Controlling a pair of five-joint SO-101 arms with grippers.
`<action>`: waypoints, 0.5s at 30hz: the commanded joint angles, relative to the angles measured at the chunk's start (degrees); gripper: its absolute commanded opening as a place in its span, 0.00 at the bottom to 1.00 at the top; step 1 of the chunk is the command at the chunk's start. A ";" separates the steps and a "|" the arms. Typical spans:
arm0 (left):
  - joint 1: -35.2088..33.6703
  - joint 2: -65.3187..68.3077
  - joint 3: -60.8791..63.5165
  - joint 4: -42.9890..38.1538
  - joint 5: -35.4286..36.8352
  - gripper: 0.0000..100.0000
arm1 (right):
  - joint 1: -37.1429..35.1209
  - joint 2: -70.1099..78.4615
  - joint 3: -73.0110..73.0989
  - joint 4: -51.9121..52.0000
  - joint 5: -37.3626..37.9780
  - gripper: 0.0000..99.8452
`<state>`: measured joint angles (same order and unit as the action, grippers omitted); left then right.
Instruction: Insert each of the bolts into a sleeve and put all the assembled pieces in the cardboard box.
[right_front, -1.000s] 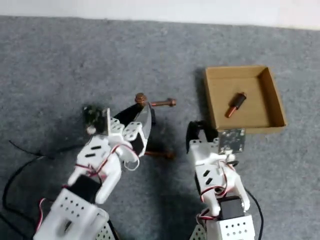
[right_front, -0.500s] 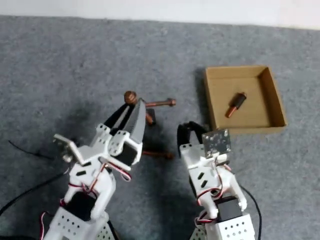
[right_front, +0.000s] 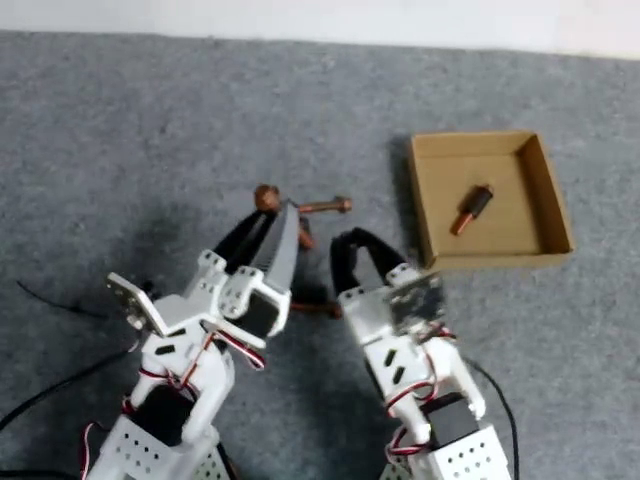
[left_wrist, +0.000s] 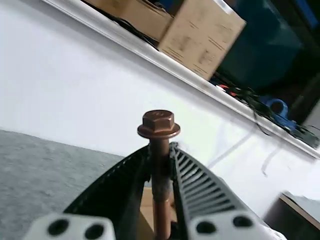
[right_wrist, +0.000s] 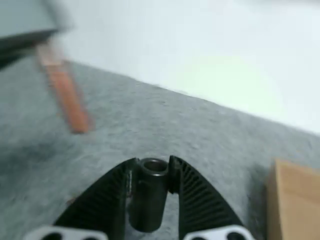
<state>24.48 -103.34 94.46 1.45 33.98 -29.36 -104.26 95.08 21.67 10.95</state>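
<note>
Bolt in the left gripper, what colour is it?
Copper-brown bolt; clearest in the left wrist view.

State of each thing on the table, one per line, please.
Held bolt: bare, head above the gripper tips.
Left gripper: shut on it.
Sleeve: bore empty.
Right gripper: shut on it.
Far bolt: lying on carpet, bare.
Near bolt: lying between arms, partly hidden.
Cardboard box: open, one assembled piece inside.

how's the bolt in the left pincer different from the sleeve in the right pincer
The bolt is copper-coloured; the sleeve is dark grey. The bolt is a slim shank with a hex head; the sleeve is a stubbier open-ended tube. The bolt's head stands above the tips of the left pincer; the sleeve's end sits level with those of the right pincer. Both are clamped crosswise.
</note>
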 joint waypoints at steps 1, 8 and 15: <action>4.35 -0.92 -0.57 -1.32 0.18 0.01 | -3.74 -1.01 1.10 -1.89 5.10 0.00; 4.62 -0.84 0.31 -1.23 -0.62 0.01 | -3.91 -1.10 1.80 -2.07 4.92 0.00; 5.05 -0.75 2.68 -1.58 -8.44 0.01 | -4.18 -1.10 1.71 -1.98 5.01 0.00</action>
<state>28.26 -103.34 95.78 1.36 28.09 -32.88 -104.18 95.52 21.67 15.34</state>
